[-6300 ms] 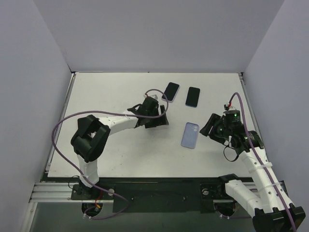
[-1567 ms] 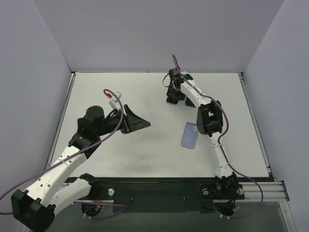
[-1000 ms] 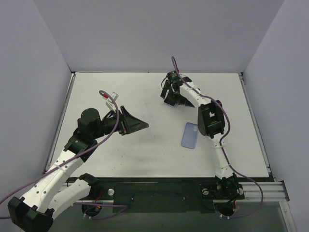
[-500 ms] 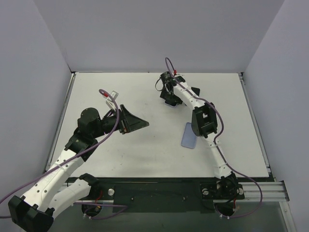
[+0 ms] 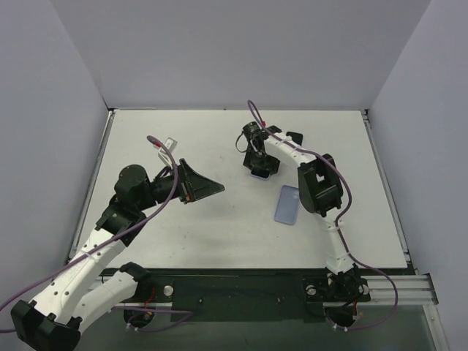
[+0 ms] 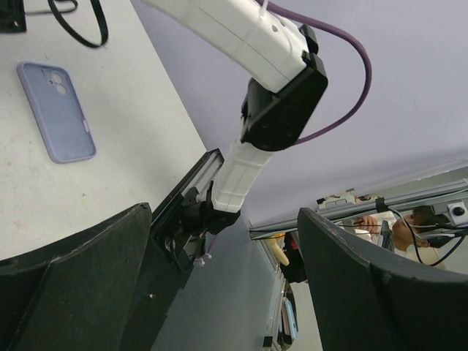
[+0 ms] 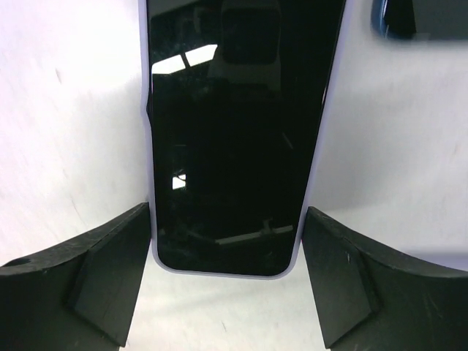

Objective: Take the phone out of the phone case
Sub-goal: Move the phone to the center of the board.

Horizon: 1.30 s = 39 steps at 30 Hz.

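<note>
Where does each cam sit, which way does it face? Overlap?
Top external: fixed above and behind the bases, looking down on the table; both arms whole, left gripper mid-left, right gripper at the cased phone.
Left wrist: on the left arm, looking across the table at the right arm's links and lilac case; own jaws at bottom.
Right wrist: straight down on the cased phone; own jaws against its long edges.
Shared: top and left wrist, lilac case; top and right wrist, cased phone.

The left arm [image 5: 93,252] and right arm [image 5: 287,150] are built of white links joined by boxy black housings, each trailed by a purple cable [image 6: 363,73]. The fingers [image 7: 110,274] are matte black wedges.
</note>
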Tool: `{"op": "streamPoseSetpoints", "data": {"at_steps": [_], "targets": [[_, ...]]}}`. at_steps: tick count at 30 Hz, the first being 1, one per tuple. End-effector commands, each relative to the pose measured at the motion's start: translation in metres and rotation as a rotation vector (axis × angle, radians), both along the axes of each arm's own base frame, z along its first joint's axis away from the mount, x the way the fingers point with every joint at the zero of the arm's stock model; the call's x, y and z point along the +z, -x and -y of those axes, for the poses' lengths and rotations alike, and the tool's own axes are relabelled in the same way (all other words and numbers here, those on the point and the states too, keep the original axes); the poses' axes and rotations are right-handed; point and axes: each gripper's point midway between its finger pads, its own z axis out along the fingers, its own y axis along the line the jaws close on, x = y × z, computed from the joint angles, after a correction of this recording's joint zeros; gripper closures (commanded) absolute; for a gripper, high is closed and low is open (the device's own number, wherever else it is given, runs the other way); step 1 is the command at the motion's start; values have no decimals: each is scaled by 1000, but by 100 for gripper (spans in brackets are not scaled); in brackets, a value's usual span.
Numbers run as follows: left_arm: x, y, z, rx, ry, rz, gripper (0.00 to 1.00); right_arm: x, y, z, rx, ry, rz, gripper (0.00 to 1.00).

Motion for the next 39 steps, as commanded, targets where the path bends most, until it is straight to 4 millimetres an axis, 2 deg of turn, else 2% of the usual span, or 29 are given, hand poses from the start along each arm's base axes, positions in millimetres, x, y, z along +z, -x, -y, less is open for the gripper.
{"op": "streamPoseSetpoints", "data": {"at_steps": [1,2,3,5,7,8,13,16,18,19,20,25,29,31,33,34,38,39], "targets": [[33,7,-6,7,58,96,9,15,65,-8,77,6,-68,27],[34,9,-6,9,60,100,9,12,72,-12,90,-10,-69,26],[33,9,-7,16,57,97,9,8,87,-13,111,-23,-94,22],[32,8,-9,25,53,97,9,4,95,-16,132,-44,-89,11],[32,9,-9,26,52,97,8,2,94,-10,138,-21,-87,2],[31,8,-9,27,50,92,9,4,91,-9,145,-10,-80,0],[33,8,-11,38,52,92,9,0,69,4,140,29,-90,0],[36,9,-12,44,48,101,9,5,50,12,121,31,-81,0],[30,11,-13,47,29,79,9,7,39,15,112,24,-70,0],[29,10,-14,50,29,78,9,0,38,17,111,37,-87,0],[28,10,-14,50,26,74,9,-3,28,17,102,29,-86,0],[28,7,-15,68,23,68,9,-9,21,14,90,25,-122,4],[21,2,-19,111,-2,44,9,-18,32,14,71,36,-145,12],[9,-1,-23,151,-36,-3,9,-22,40,13,63,39,-156,18],[0,-6,-29,201,-67,-40,12,-23,48,13,60,48,-163,19],[-3,-8,-32,223,-77,-49,12,-19,48,13,57,54,-143,19],[-20,-11,-47,316,-131,-100,14,-23,55,17,61,73,-144,22],[-28,-13,-54,359,-153,-120,14,-25,55,18,64,73,-146,28]]}}
